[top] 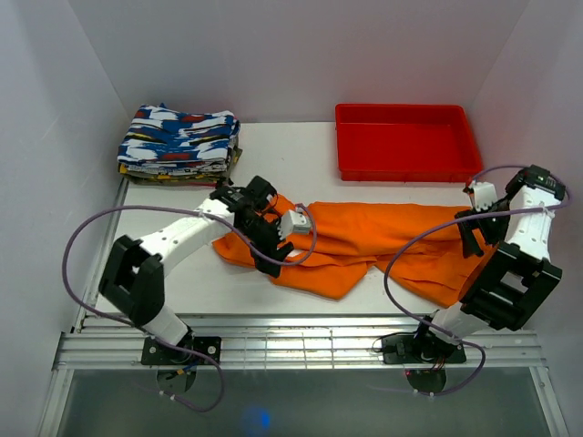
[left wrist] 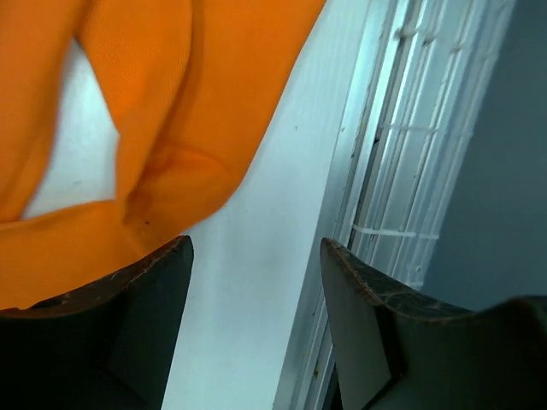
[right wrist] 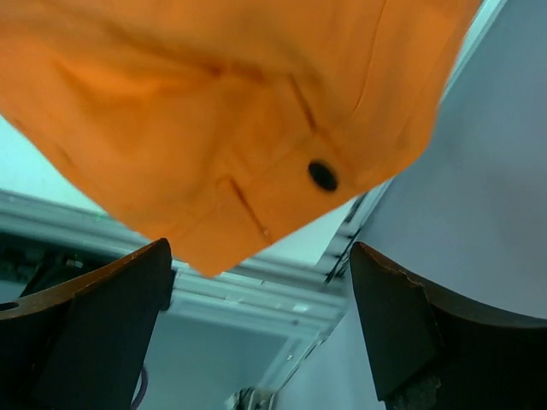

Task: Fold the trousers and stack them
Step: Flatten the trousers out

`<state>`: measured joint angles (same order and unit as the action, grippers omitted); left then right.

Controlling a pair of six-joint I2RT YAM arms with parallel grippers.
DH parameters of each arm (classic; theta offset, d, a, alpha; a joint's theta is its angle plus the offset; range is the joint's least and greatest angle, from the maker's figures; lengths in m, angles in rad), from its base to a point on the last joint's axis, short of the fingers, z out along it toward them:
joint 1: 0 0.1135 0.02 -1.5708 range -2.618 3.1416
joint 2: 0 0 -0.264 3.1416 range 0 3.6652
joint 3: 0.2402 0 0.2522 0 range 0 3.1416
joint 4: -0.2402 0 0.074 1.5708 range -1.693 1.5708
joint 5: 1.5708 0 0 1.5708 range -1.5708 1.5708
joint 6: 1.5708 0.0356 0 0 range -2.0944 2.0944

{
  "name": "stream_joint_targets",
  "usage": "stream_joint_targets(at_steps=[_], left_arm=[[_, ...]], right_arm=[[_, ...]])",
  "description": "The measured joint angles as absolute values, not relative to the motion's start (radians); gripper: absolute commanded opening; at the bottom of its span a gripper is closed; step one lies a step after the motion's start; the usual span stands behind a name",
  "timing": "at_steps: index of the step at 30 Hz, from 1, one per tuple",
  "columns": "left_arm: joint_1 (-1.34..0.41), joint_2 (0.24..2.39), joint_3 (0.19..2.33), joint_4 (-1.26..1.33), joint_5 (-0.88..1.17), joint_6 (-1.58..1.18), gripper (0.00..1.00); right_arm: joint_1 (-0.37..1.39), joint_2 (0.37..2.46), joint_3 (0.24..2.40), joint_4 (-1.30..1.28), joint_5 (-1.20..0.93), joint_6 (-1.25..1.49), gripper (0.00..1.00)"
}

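The bright-orange trousers (top: 364, 232) lie loosely folded across the middle of the table, running left to right. My left gripper (top: 271, 248) hovers over their left end. In the left wrist view its jaws (left wrist: 256, 243) stand open with bare table and part of the metal rail between them, and the orange cloth (left wrist: 171, 102) lies ahead to the upper left. My right gripper (top: 472, 232) is at the trousers' right end. It is open wide (right wrist: 261, 248) and holds nothing. The cloth (right wrist: 214, 102) with a black button (right wrist: 322, 175) fills the view above its fingertips.
A stack of folded blue, white and red patterned clothes (top: 179, 144) sits at the back left. A red plastic tray (top: 405, 141) stands at the back right. A metal rail (top: 301, 341) runs along the table's near edge, and white walls close in on both sides.
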<state>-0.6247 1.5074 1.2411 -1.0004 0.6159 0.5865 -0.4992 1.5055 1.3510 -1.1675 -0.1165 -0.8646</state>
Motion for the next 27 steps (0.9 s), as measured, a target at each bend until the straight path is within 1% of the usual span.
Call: stream_joint_targets(at_steps=[3,5,10,13,14,15,17,18,20,21,23,24,25,26,27], left_arm=[[-0.651,1.643,1.194,-0.977,0.550,0.561,0.70],[-0.650,1.696,1.188,-0.955,0.509,0.549,0.70],[-0.656,1.699,1.188,-0.888,0.431,0.536,0.72],[-0.659,1.699,1.185,-0.865,0.396,0.532,0.72],[-0.659,1.699,1.184,-0.858,0.386,0.530,0.73],[-0.659,1.699,1.179,-0.850,0.379,0.526,0.73],[-0.659,1.699,1.168,-0.839,0.372,0.521,0.73],[-0.659,1.700,1.162,-0.837,0.369,0.517,0.72],[-0.660,1.701,1.153,-0.834,0.368,0.511,0.71],[-0.660,1.704,1.151,-0.834,0.368,0.507,0.68],[-0.660,1.713,1.151,-0.829,0.367,0.500,0.66],[-0.660,1.718,1.149,-0.825,0.365,0.495,0.65],[-0.660,1.724,1.145,-0.817,0.362,0.491,0.62],[-0.660,1.729,1.141,-0.810,0.358,0.486,0.61],[-0.660,1.734,1.134,-0.801,0.352,0.480,0.61]], right_arm=[[-0.577,1.504,1.255,-1.203,-0.079,-0.902,0.93],[-0.613,1.501,1.188,-1.209,-0.051,-0.917,0.93],[-0.622,1.468,1.027,-1.187,0.000,-0.923,0.94],[-0.621,1.470,0.973,-1.169,0.010,-0.915,0.95],[-0.621,1.472,0.964,-1.165,0.013,-0.912,0.96],[-0.621,1.476,0.957,-1.158,0.015,-0.908,1.00],[-0.622,1.488,0.944,-1.138,0.017,-0.903,0.87],[-0.622,1.494,0.940,-1.130,0.017,-0.900,0.72],[-0.622,1.512,0.933,-1.118,0.017,-0.896,0.60],[-0.622,1.525,0.933,-1.114,0.019,-0.892,0.50],[-0.622,1.545,0.933,-1.098,0.020,-0.892,0.41],[-0.622,1.552,0.933,-1.094,0.020,-0.888,0.32],[-0.623,1.560,0.933,-1.090,0.020,-0.890,0.27],[-0.624,1.564,0.933,-1.087,0.020,-0.892,0.22],[-0.625,1.568,0.935,-1.085,0.020,-0.892,0.16]])
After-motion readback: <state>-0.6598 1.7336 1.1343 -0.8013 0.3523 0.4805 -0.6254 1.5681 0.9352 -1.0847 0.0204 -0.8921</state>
